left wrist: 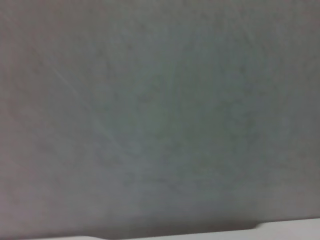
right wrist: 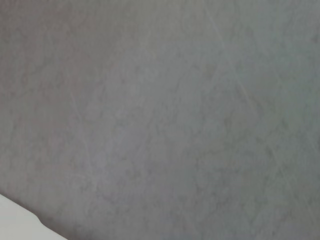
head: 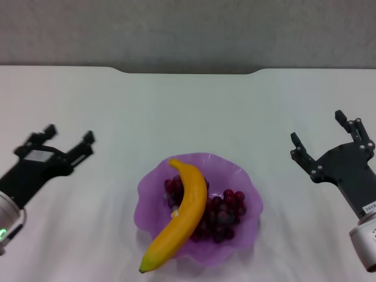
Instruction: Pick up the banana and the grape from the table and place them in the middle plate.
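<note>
The light-purple scalloped plate (head: 241, 226) sits on the white table (head: 188, 111) at the near middle of the head view. The yellow-orange banana (head: 179, 220) lies in it, its lower end sticking out past the near rim. The dark red-purple grapes (head: 226, 214) lie in the plate beside and under the banana. My left gripper (head: 69, 137) is open and empty, to the left of the plate. My right gripper (head: 319, 130) is open and empty, to the right of the plate. The wrist views show only grey wall and a strip of table edge.
The table's far edge has a notch (head: 188, 71) in its middle, with a grey wall (head: 188, 29) behind it. White tabletop stretches between the plate and the far edge.
</note>
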